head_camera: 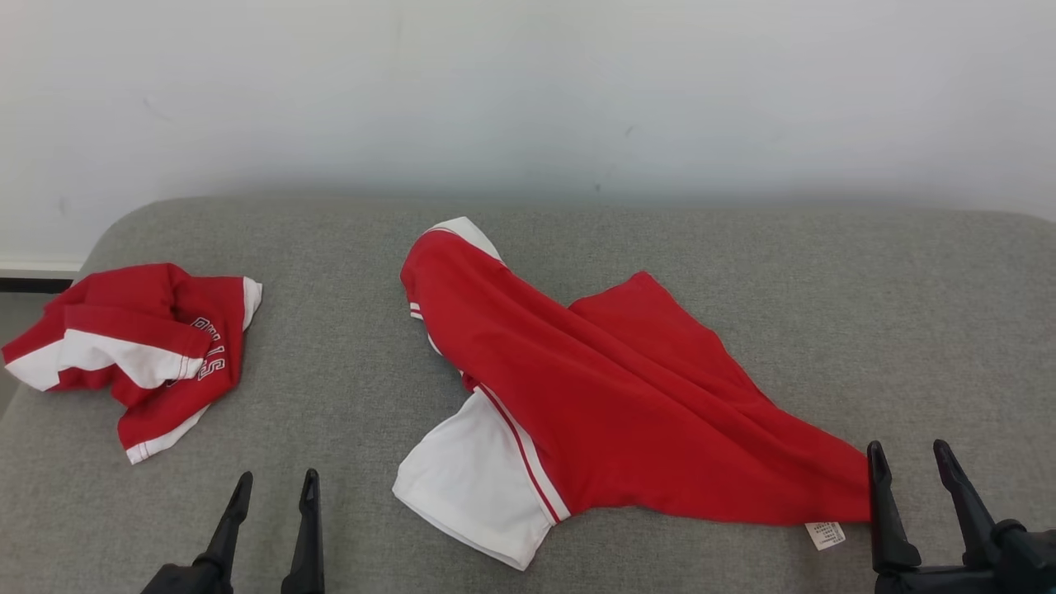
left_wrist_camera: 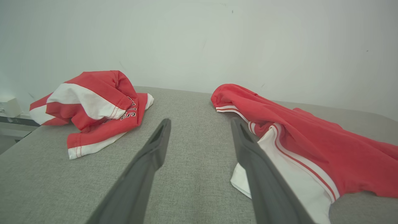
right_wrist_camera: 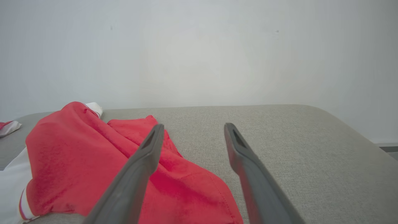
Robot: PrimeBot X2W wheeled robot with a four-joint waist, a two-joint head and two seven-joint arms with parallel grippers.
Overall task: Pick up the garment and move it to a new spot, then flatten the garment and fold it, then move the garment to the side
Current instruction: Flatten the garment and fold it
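The garment (head_camera: 610,396), a red shirt with white sleeves and a white tag at its hem, lies rumpled and slanted across the middle of the grey cushioned surface (head_camera: 784,264). My right gripper (head_camera: 907,450) stands open just right of the garment's hem corner, with nothing between its fingers. In the right wrist view, the right gripper (right_wrist_camera: 193,126) has its left finger over the red cloth (right_wrist_camera: 77,155). My left gripper (head_camera: 278,478) is open near the front edge, left of the white sleeve. In the left wrist view, the left gripper (left_wrist_camera: 201,123) points between the garment (left_wrist_camera: 311,137) and a second shirt.
A second red-and-white shirt (head_camera: 140,346) with lettering lies crumpled at the surface's left edge; it is also seen as the crumpled shirt (left_wrist_camera: 93,102) in the left wrist view. A pale wall (head_camera: 528,99) rises behind. Bare grey fabric (right_wrist_camera: 295,149) stretches to the right of the garment.
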